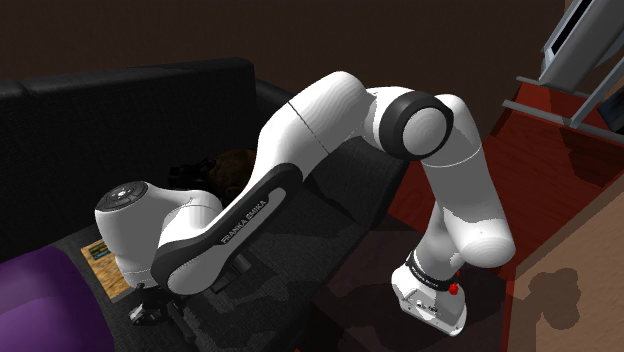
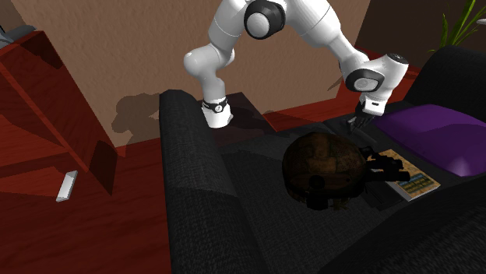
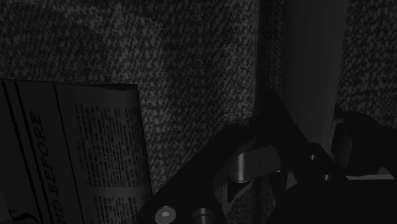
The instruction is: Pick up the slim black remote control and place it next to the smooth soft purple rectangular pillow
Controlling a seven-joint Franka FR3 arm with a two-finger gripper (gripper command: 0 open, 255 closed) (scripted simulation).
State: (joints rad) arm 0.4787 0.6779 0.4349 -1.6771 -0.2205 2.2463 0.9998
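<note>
2nd ext view: pillow near gripper; wrist: book print.

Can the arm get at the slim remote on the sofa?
Probably yes: the gripper hangs low over the sofa seat, and a slim dark bar, seemingly the remote, lies right before it, uncovered.

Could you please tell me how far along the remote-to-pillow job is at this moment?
Done: nothing I can confirm. In hand: the gripper is down at the sofa seat beside the purple pillow, near the book. A slim dark strip, likely the remote, lies just ahead of it; whether it is gripped cannot be told. Left: leaving the remote beside the pillow, released.
</note>
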